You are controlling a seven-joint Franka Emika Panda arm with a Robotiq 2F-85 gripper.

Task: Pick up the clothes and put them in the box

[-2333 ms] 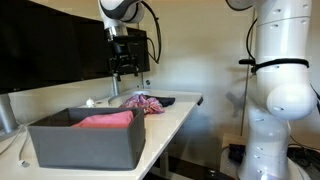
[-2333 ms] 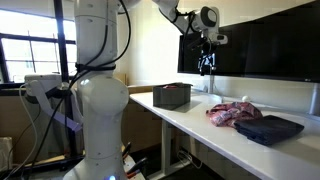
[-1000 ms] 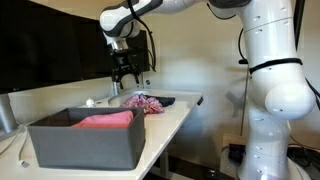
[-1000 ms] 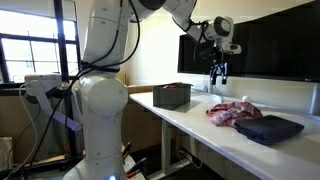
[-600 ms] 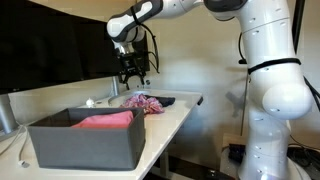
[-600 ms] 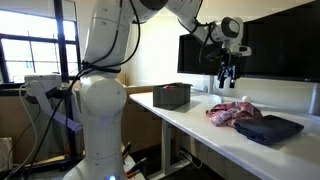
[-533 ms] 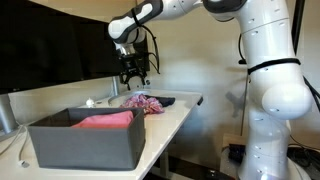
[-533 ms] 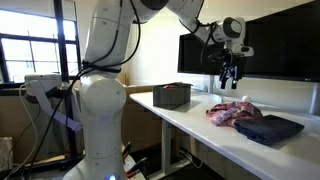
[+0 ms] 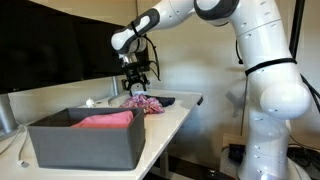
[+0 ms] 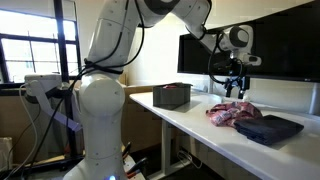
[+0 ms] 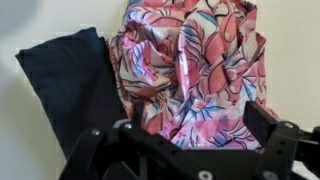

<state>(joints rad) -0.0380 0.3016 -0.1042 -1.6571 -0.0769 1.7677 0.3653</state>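
Note:
The patterned pink, white and purple clothes [image 9: 146, 103] [image 10: 233, 113] lie crumpled on the white desk, filling the wrist view [image 11: 195, 60]. My gripper [image 9: 137, 88] [image 10: 237, 92] [image 11: 195, 128] hangs open just above them, fingers pointing down, with nothing between the jaws. The dark grey box [image 9: 85, 142] [image 10: 172, 96] stands further along the desk. A plain pink-red garment [image 9: 105, 120] lies inside it.
A flat black object [image 10: 270, 129] [image 11: 70, 85] [image 9: 166, 100] lies right beside the patterned garment, touching its edge. Dark monitors [image 10: 280, 45] stand along the back of the desk, close behind the gripper. The desk edge [image 9: 175, 120] runs near the garment.
The arm has swung along the desk away from the box and come down over the patterned garment. The jaws have stayed open.

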